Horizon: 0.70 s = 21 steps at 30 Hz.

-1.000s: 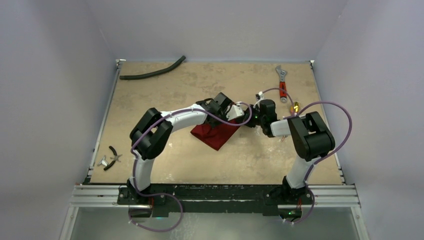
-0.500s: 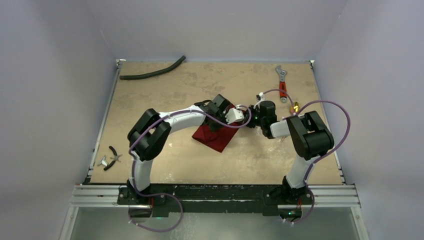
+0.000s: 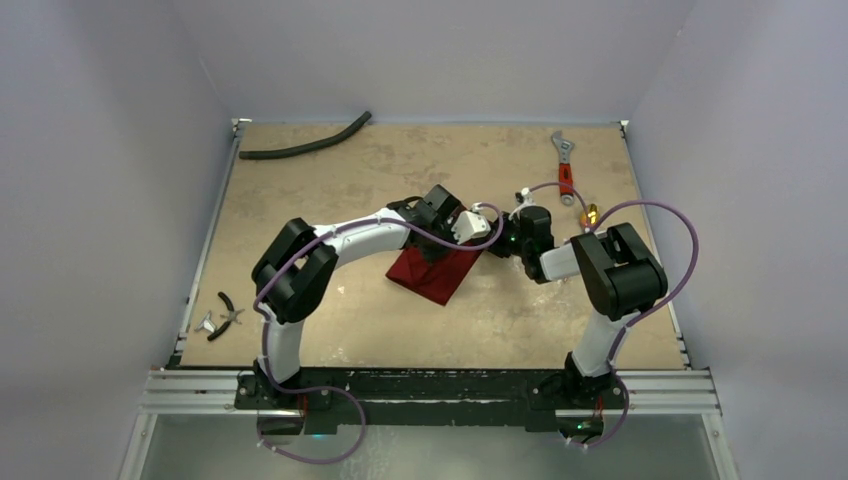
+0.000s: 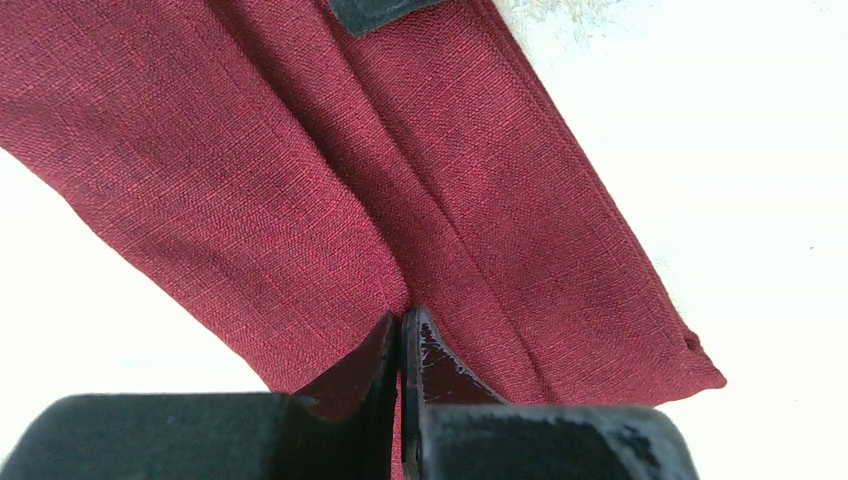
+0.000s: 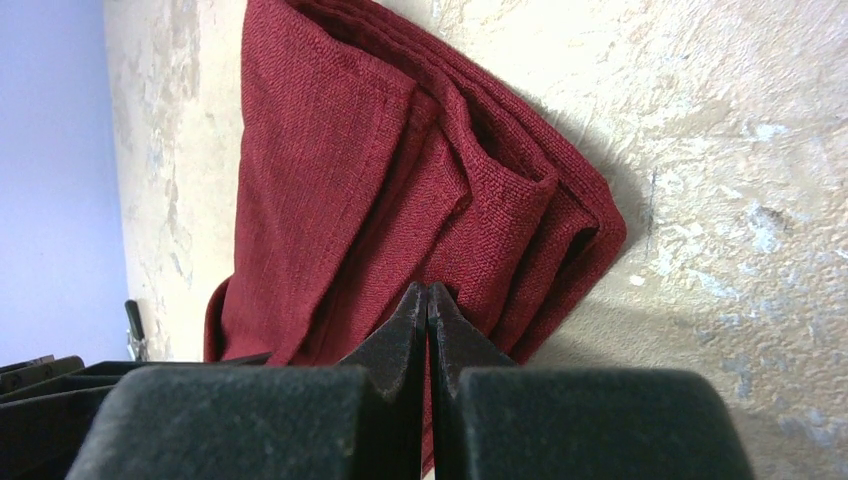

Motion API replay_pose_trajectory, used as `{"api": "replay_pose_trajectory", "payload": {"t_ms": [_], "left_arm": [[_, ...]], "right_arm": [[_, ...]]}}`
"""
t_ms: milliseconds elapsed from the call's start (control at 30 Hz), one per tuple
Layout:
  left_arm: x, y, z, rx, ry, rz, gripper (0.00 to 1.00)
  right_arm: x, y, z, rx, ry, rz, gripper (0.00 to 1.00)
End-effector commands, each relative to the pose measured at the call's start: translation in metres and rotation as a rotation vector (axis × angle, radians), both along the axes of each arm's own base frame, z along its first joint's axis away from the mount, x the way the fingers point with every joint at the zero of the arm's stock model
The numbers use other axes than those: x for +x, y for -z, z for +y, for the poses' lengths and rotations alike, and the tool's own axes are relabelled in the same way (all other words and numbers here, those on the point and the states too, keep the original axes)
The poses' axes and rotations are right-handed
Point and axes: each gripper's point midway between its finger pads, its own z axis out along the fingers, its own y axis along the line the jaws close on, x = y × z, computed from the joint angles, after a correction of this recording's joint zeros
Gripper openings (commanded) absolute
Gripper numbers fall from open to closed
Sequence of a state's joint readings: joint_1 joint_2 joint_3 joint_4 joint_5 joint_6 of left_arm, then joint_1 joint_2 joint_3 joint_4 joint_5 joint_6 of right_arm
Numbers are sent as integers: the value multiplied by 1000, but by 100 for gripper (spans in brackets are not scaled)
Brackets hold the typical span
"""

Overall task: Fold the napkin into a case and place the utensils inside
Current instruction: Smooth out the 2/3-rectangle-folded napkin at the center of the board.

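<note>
My left gripper (image 4: 402,318) is clenched, its tips down on the napkin (image 4: 300,200) beside a long fold. My right gripper (image 5: 427,292) is clenched too, tips at the napkin's layered corner. I cannot tell whether either pinches cloth. The napkin lies folded in several layers, flat on the desk (image 3: 400,160). A gold glint of the utensils (image 3: 590,213) shows well right of the napkin, and a wrench (image 3: 564,165) lies farther off the same way.

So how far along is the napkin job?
Done: the napkin is folded into layers. In hand: the left gripper and right gripper, both shut, sit at its folds. Still to do: the gold cutlery, near the wrench, is not inside yet.
</note>
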<state>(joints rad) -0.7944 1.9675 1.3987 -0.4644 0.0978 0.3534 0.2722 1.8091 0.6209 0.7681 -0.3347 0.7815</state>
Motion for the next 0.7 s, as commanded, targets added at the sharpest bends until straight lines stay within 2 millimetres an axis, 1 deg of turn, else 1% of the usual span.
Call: {"api": "replay_pose_trajectory", "payload": {"t_ms": [0,67,133,200,300,500,600,667], "left_arm": [[-7,-12,-14,-74,0,37,0],[-13,-1,-6,-44,19,50,0],[-17,10,7,6,31,45,0],[-20,21,21,53,43,38,0],[-19,27,33,79,36,33,0],[-30,28,23,27,60,83,0],[-34,32,26,27,71,86,1],[-39,34,30,31,83,88,1]], "right_arm": [[-13,18,-7,-42,31,47,0],[-13,15,-8,-41,32,43,0],[-12,11,-7,-41,29,37,0],[-9,1,-5,-36,18,20,0],[-4,-18,-3,-31,13,-14,0],[13,-56,6,9,-2,-88,0],[22,-77,15,53,-28,-129,0],[28,-83,24,90,-64,-135,0]]}}
